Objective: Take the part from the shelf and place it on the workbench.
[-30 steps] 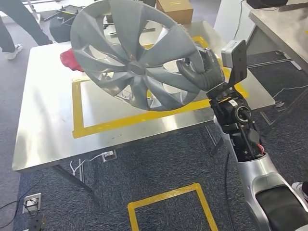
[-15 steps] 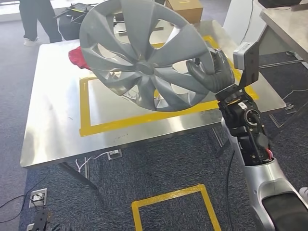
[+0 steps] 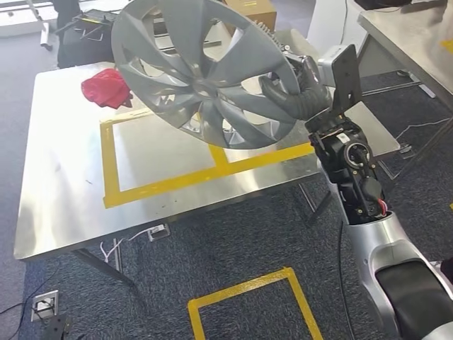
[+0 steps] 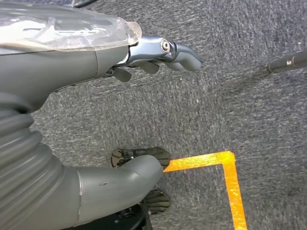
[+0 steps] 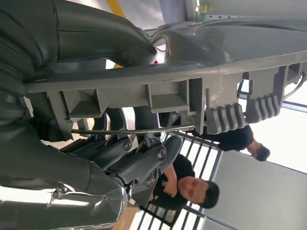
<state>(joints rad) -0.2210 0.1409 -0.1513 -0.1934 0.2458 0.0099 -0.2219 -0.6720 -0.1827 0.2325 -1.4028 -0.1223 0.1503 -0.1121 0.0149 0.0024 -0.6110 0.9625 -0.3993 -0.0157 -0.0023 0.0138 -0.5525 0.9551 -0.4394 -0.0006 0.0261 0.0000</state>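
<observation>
The wheel cover (image 3: 200, 71) is held above the steel workbench (image 3: 64, 191), tilted, its face turned up and toward the near left. It is a round grey plastic disc with swept spokes and ribbed clips on its back rim. The right hand (image 3: 299, 95) is clamped on its right edge, thumb on the face. The left hand (image 4: 159, 52) is seen over grey carpet, fingers apart, holding nothing. A red cloth (image 3: 104, 91) lies far left on the bench, beside yellow tape (image 3: 160, 185). No writing is legible.

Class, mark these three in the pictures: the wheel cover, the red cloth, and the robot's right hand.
wheel cover (image 3: 205, 85), head view, on its hub.
red cloth (image 3: 105, 91), head view, middle of the bundle.
right hand (image 3: 299, 95), head view, on the hand's dark back.
</observation>
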